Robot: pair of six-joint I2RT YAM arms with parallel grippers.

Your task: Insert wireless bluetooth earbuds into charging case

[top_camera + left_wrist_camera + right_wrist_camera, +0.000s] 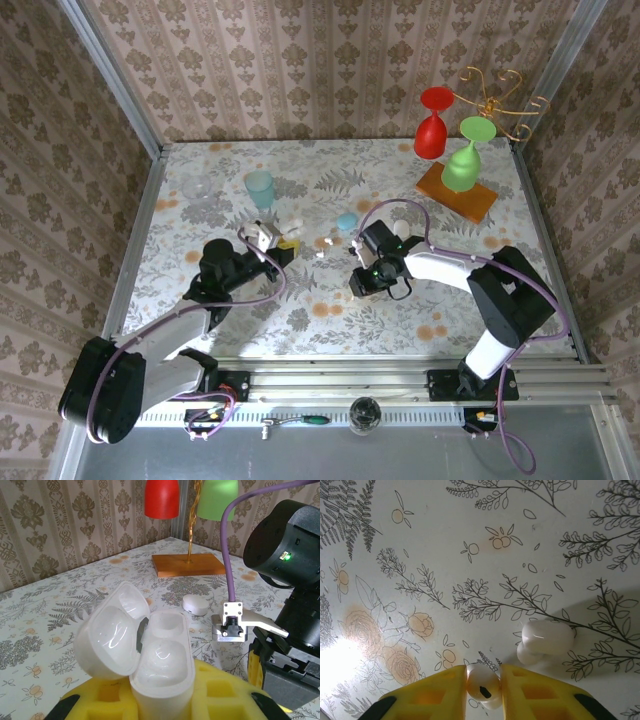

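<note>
Right gripper (483,692) pinches an earbud (481,677); left gripper (162,700) clamps the open case (160,655).
Second earbud (547,639) lies at the first's two o'clock.

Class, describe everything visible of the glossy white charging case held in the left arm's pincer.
The glossy white plastic clamshell charging case stands upright, clamped by the left pincer between its yellow pads. Its hinged lid is swung open to the left, showing a hollow inside. The base shows two empty rounded wells.
</note>
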